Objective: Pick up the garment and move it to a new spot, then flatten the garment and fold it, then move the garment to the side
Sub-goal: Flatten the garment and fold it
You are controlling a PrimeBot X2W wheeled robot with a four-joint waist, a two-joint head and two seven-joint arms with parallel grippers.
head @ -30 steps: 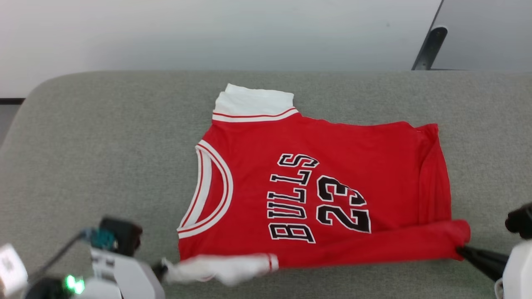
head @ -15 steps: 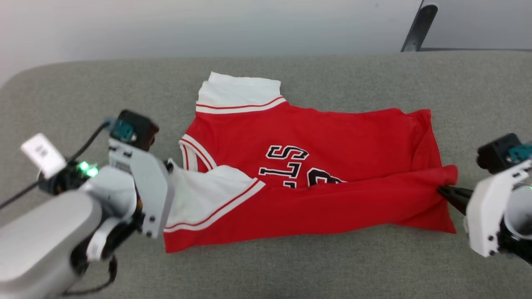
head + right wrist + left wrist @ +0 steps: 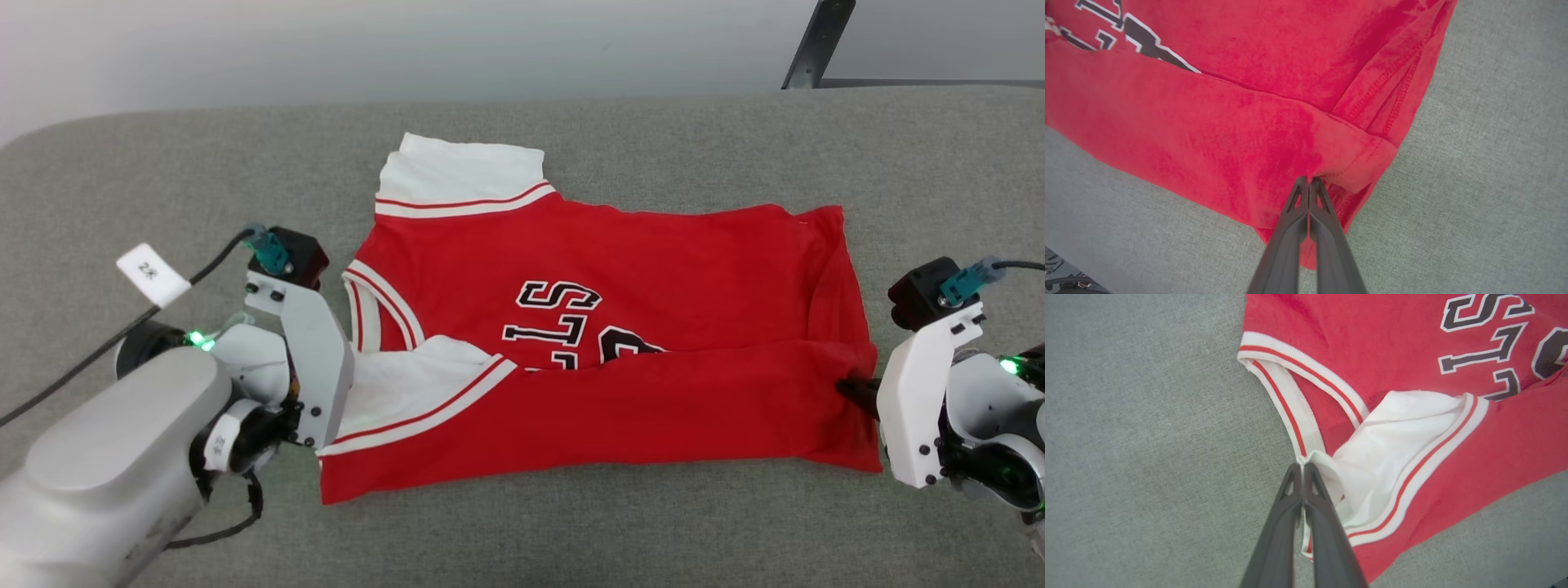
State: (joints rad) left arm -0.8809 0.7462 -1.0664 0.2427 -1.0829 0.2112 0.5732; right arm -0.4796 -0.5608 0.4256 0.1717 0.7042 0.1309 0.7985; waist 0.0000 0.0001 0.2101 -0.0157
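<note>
Garment (image 3: 653, 269) nr edge now folded over lettering w/ jaws clamped.

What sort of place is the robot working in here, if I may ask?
Probably an indoor test room: a grey padded surface holding a shirt, a plain pale background, a dark metal leg.

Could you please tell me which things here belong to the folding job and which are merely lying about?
In the job:
red jersey
left gripper, shut on it
right gripper, shut on it

Just there:
grey cushion
dark post
white cable tag
</note>
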